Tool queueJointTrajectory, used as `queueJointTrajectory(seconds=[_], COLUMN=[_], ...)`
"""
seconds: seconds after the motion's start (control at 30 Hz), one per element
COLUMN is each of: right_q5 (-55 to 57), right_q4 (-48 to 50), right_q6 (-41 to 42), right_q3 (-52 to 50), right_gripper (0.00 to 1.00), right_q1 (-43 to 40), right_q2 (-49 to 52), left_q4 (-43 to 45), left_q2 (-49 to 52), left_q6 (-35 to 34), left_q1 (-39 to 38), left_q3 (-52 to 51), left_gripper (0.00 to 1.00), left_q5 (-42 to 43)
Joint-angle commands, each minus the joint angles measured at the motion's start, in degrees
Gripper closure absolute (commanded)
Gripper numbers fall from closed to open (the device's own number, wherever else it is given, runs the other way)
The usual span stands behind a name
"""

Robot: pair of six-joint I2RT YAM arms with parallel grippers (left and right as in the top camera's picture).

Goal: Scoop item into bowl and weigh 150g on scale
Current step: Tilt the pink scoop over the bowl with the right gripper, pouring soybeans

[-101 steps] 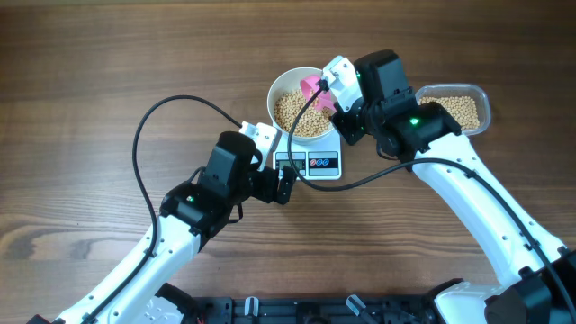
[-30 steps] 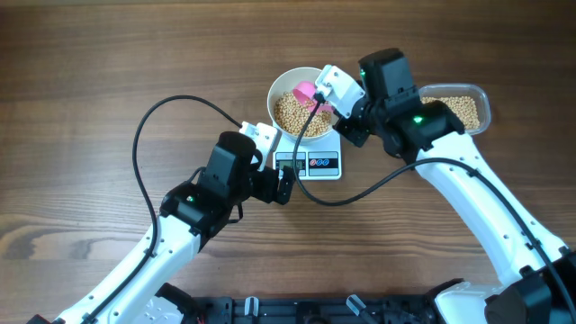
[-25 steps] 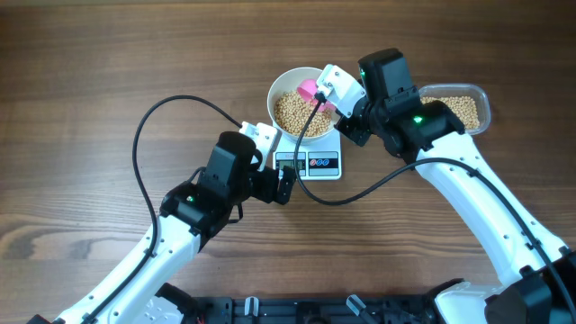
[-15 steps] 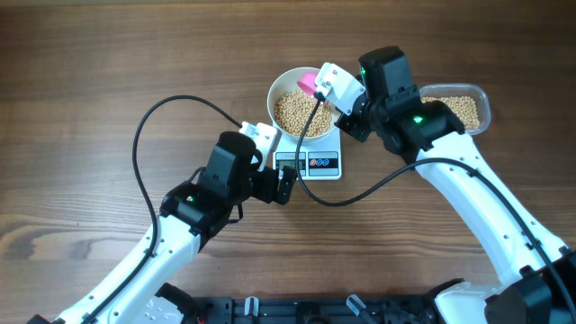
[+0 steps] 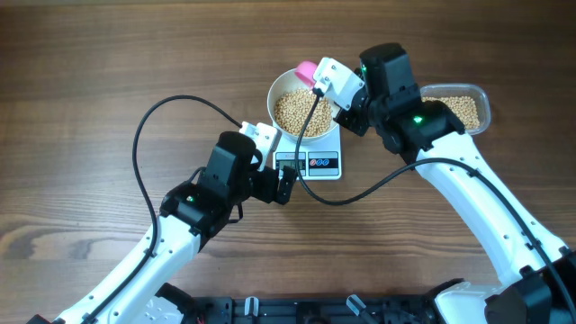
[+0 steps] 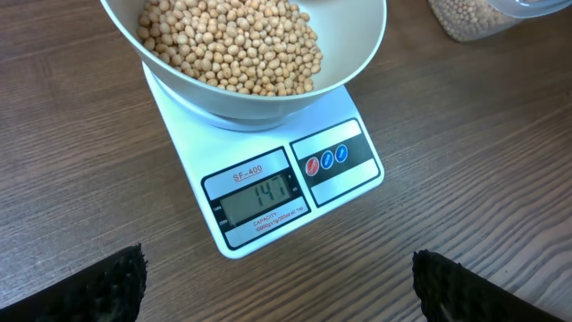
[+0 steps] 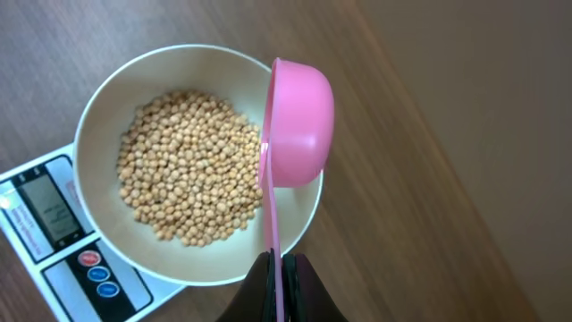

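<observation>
The white bowl (image 5: 281, 88) (image 6: 353, 49) (image 7: 98, 116) stands on the white scale (image 5: 331, 165) (image 6: 268, 233) (image 7: 27, 259) and holds a heap of tan beans (image 5: 301, 112) (image 6: 228, 45) (image 7: 183, 165). The scale's display (image 6: 259, 195) is lit. My right gripper (image 5: 346, 112) (image 7: 279, 273) is shut on the thin handle of a pink scoop (image 5: 307, 69) (image 7: 299, 121), which is turned on its side over the bowl's far rim. My left gripper (image 5: 286, 184) (image 6: 277, 291) is open, well above the table just in front of the scale, with nothing between its fingers (image 6: 80, 291).
A clear plastic tub (image 5: 461, 106) (image 6: 474, 16) with more beans sits right of the bowl, partly under the right arm. Black cables (image 5: 153, 117) loop over the wooden table from both wrists.
The right gripper has carried the pink scoop from over the beans toward the bowl's far rim, turning it onto its side. The left arm has not moved.
</observation>
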Motion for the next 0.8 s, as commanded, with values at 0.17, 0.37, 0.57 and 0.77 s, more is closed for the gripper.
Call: queueJointTrajectory(seconds=[0.17,0.37,0.57,0.77], right_q5=[0.3,0.3,0.1,0.1], right_q4=[-4.7,-1.3,2.1,5.0], right_q6=[0.9,7.5,8.0,12.9], right_q3=[1.2,1.2,1.2,1.2], right_gripper=[0.96,0.96,0.96,0.96], right_q1=[0.0,0.0,0.0,0.0], right_q2=[-1.2,-1.2,-1.2,-1.3], left_q4=[0.1,0.1,0.1,0.1], left_q2=[0.2,0.2,0.2,0.2], left_q6=[1.3,1.3,1.3,1.3], left_q1=[-0.2,-0.2,-0.2,-0.2], left_q3=[-0.3,-0.3,-0.3,-0.3], left_gripper=[0.0,0.0,0.0,0.0], left_q5=[0.9,0.9,0.9,0.9])
